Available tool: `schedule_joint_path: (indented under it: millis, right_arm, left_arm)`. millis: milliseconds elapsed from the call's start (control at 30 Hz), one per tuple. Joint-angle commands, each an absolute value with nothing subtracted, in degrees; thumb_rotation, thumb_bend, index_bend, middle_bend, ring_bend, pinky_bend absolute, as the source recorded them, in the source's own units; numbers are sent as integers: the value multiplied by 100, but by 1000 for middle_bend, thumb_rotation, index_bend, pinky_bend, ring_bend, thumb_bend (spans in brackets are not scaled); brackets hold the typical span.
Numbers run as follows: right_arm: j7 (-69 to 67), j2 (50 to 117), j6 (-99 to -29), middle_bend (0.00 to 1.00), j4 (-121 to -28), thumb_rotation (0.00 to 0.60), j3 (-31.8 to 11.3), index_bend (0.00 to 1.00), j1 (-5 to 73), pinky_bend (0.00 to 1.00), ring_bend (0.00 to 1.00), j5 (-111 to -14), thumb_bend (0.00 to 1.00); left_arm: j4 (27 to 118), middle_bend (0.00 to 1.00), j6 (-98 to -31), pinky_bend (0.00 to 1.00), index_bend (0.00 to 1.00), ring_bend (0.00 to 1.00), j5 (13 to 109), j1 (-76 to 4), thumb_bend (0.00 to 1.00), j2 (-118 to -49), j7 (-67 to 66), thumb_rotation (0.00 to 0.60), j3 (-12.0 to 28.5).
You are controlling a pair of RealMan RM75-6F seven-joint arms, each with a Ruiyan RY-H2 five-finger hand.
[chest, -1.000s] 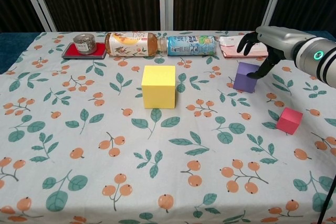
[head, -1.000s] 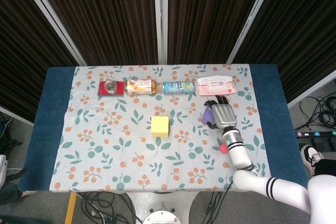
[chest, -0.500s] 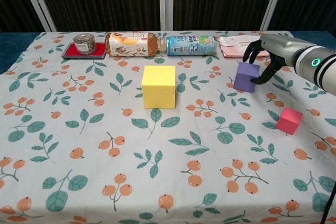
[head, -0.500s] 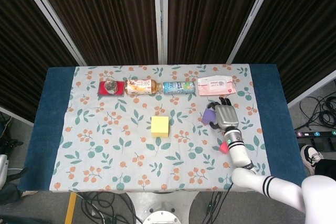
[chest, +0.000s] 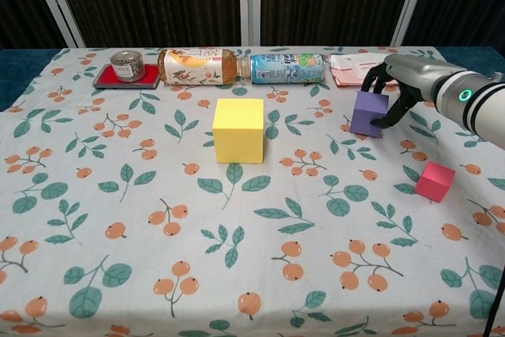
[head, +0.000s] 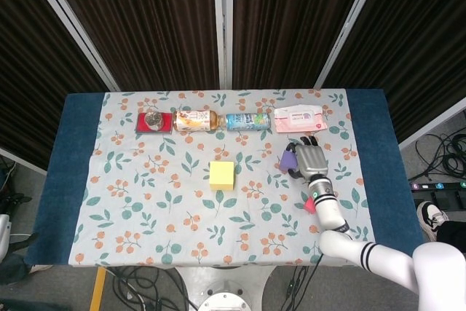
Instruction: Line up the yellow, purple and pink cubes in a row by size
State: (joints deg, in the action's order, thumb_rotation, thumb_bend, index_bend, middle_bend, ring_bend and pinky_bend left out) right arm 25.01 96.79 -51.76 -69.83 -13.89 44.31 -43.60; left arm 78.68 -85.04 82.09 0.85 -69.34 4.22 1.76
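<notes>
Purple cube [chest: 368, 114] sits on the leaf-and-fruit patterned tablecloth [chest: 142, 219], to the right of the yellow cube [chest: 238, 130] and well apart from it. The pink cube [chest: 435, 181] lies nearer the robot and further right of the yellow cube. Behind the yellow cube runs a row: a small tin on a red tray [chest: 126, 73], a tea bottle [chest: 199, 65] and a blue bottle [chest: 287, 68] lying on their sides, and a wipes pack [head: 299, 118]. Dark curtains [head: 145, 20] hang behind the table. The right hand [chest: 392, 88] reaches in over the table, its dark fingers [chest: 371, 75] curled around the purple cube's top and right side, gripping it.
</notes>
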Motion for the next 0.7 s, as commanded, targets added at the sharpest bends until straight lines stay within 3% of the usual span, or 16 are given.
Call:
schedule_joint_path:
  millis: [33, 300, 700]
  right_arm:
    - [2428, 9456, -5196, 374, -7301, 600, -1337, 400, 4379, 45, 109, -4594, 223]
    - [2117, 9027, -5025, 369, -8143, 600, -1260, 400, 4422, 46, 109, -5287, 222]
    - [1946, 9575, -4666, 369, -7818, 600, -1306, 400, 4820, 47, 109, -5296, 221]
  left_arm:
    - [7873, 330, -8501, 234, 330, 171, 8208, 85, 71, -6931, 416, 600, 174]
    - [7924, 330, -8537, 234, 330, 171, 8213, 101, 71, -6913, 365, 600, 172]
    - [7955, 330, -8560, 234, 330, 171, 8178, 140, 71, -6890, 346, 600, 171]
